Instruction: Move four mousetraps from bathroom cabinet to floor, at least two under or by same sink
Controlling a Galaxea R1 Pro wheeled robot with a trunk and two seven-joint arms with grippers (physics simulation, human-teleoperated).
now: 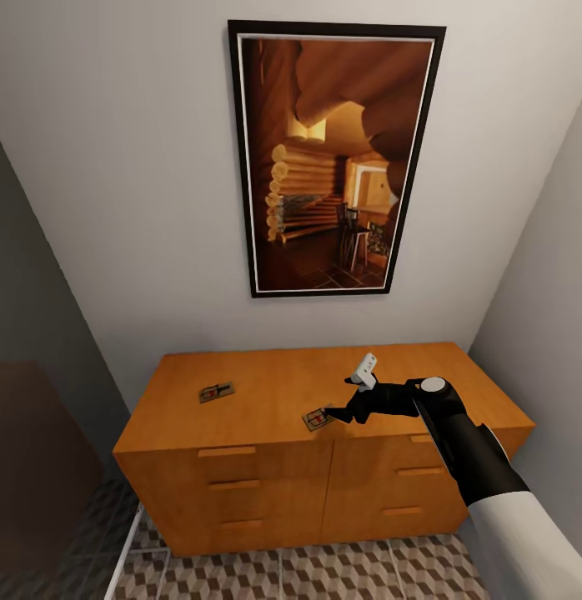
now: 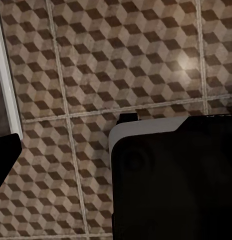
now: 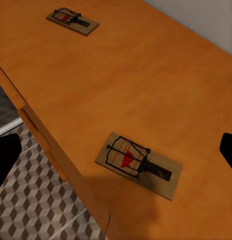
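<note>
The nearer mousetrap (image 3: 138,163) lies flat on the cabinet (image 1: 274,387) top close to its front edge, low and centre in my right wrist view: a thin wooden board with dark wire and a red patch on it. I judge it light, stiff and thin, with little height to catch. The wire side may be sprung and snag, so I would pinch the board by its two long edges at the plain wooden end and keep my fingers off the wire. It may slide on the smooth top if I push it from one side only.

A second mousetrap (image 3: 73,21) lies at the upper left of that view, well apart from the first; in the head view it sits left of centre on the top (image 1: 217,392).

My right gripper (image 1: 334,415) hangs just above the nearer trap, spread wide with a dark fingertip (image 3: 6,157) at each side edge of the wrist view, and holds nothing.

Whether my left claw is open or closed I cannot tell; its camera looks down on the bathroom floor (image 2: 96,65) with its cube pattern.

Above the cabinet a framed picture (image 1: 337,158) hangs on the wall.
</note>
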